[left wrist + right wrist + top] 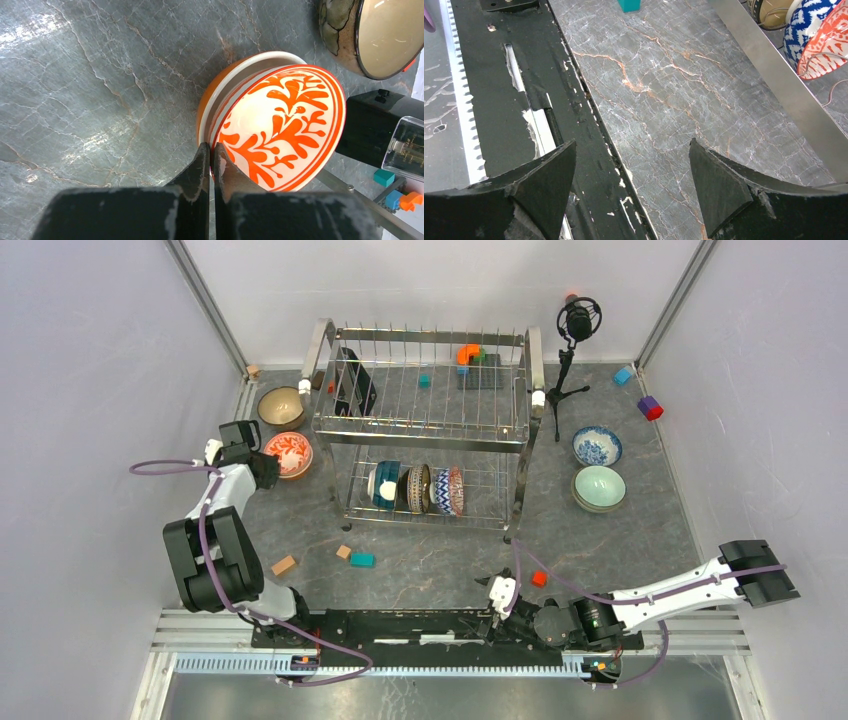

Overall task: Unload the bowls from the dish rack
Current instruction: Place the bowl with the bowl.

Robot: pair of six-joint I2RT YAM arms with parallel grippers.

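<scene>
My left gripper is shut on the near rim of the red-and-white patterned bowl. That bowl sits tilted in a bright orange bowl on the table, left of the dish rack. In the top view this gripper is at the same bowl. A brown-gold bowl stands just behind it. Three bowls stand on edge in the rack's lower tier. A blue-and-white bowl and a pale green bowl sit right of the rack. My right gripper is open and empty at the table's front edge.
A black microphone stand is at the rack's back right corner. A black holder and coloured blocks lie on the table, seen through the rack's upper tier. Small blocks are scattered in front of the rack. The rack's steel bar crosses the right wrist view.
</scene>
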